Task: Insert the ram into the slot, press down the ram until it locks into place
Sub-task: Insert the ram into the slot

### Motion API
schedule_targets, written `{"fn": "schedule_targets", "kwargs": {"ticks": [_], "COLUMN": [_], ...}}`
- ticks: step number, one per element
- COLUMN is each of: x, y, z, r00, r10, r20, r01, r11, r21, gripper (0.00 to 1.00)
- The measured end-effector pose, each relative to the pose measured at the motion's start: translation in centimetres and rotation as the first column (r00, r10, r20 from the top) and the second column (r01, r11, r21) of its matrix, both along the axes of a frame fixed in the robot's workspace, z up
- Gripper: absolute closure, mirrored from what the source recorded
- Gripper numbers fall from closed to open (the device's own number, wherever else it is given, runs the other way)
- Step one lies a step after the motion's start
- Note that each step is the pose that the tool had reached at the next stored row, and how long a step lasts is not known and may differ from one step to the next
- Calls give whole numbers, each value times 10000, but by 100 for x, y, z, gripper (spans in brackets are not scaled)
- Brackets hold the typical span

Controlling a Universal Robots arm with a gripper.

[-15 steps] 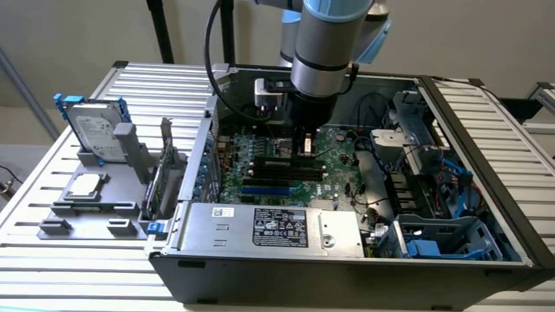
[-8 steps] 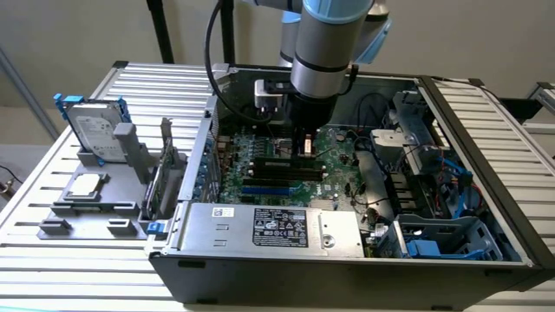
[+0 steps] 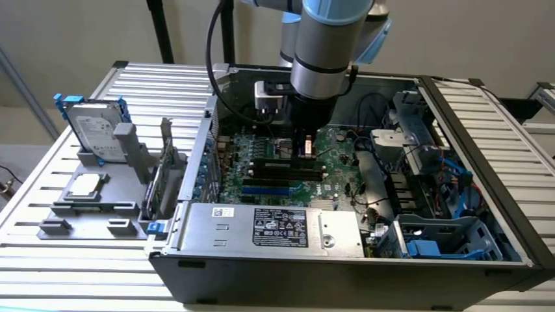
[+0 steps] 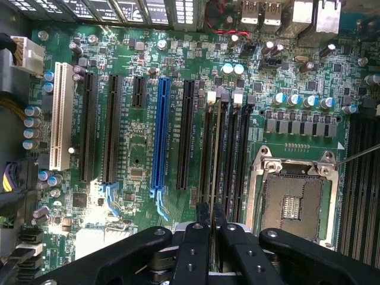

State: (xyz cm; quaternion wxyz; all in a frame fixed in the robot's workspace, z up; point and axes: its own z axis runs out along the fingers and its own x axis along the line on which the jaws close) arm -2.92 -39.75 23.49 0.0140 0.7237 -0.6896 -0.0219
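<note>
Inside the open computer case (image 3: 347,270), which stands on the slatted table (image 3: 52,266) toward its edge on the exterior view's right, the gripper (image 3: 302,147) is seen lowered over the middle of the motherboard (image 3: 227,175). In the wrist view the gripper (image 4: 211,209) is shown with its black fingers (image 4: 202,215) drawn narrow, and the ram (image 4: 215,160) is clamped between them, seen edge-on as a thin pale line. The ram is aligned along the slot (image 4: 221,119), the second of four parallel black memory slots, which lie between the blue slot (image 4: 159,136) and the CPU socket (image 4: 294,202). Whether the ram is fully seated in the slot cannot be told. White end clips (image 4: 211,97) are seen on neighbouring slots, at the ends nearer the motherboard edge that carries the port connectors. A silver power supply (image 3: 269,227) is mounted along the case's near wall in the exterior view. A hard drive (image 3: 91,130) is held upright in a grey fixture near the table's edge on the exterior view's left.
</note>
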Motion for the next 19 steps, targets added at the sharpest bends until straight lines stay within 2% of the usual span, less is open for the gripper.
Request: {"fn": "schedule_targets", "kwargs": {"ticks": [6, 19], "x": [0, 0], "y": [-3, -20], "z": [-30, -58], "r00": [10000, 10000], "r10": [0, 0], "r20": [69, 72], "r01": [0, 0], "r11": [10000, 10000], "r21": [0, -8], "gripper": [87, 87]}}
